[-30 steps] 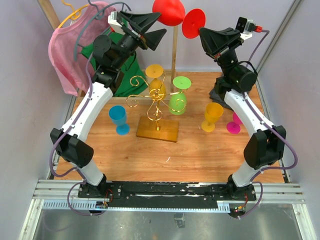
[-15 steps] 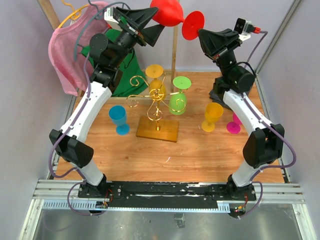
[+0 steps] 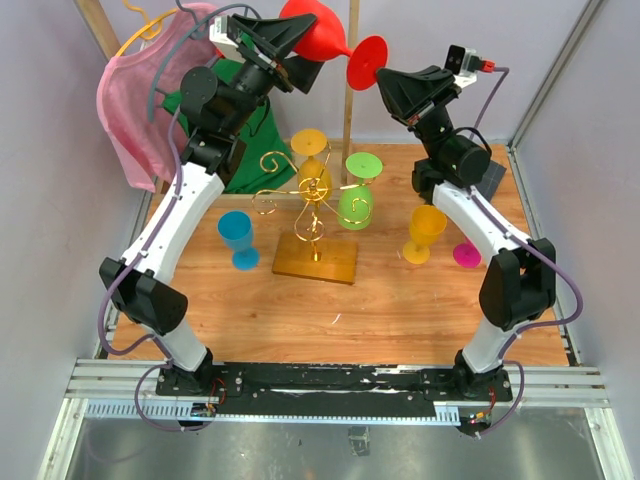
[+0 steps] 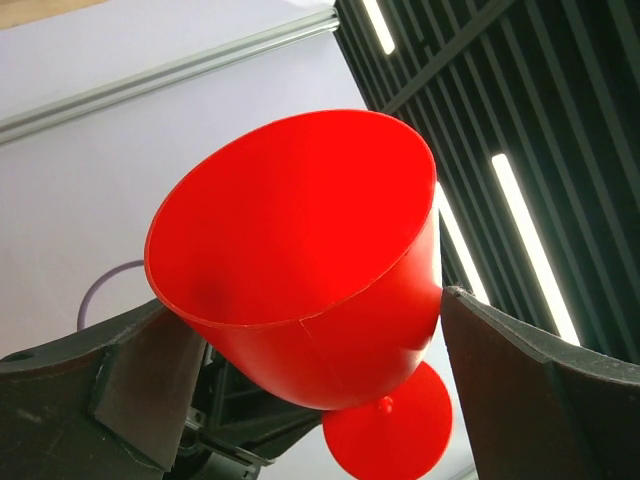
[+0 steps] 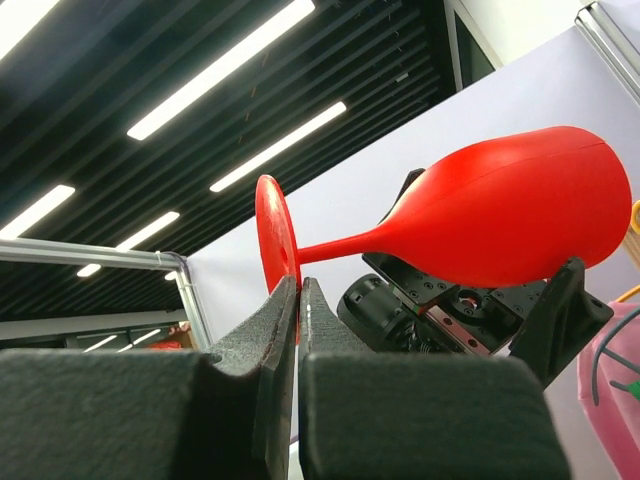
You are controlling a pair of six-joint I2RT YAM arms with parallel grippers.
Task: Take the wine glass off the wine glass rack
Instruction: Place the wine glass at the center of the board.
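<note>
Pinching the foot of the red wine glass (image 3: 318,30), the right gripper (image 5: 298,288) holds it sideways, raised clear of the wine glass rack (image 3: 305,215), where a green glass (image 3: 355,207) and a yellow glass (image 3: 311,148) hang; the left gripper (image 4: 320,350) gapes around its bowl, seemingly not touching.

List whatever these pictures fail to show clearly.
- Pink glass, top view: the right arm covers most of it.
- Red glass, left wrist view: its stem is hidden behind its own bowl.
- Left hand against that bowl: no view shows whether its fingers touch.
- Dark thing at the far right, top view: partly behind the right arm, unidentifiable.
</note>
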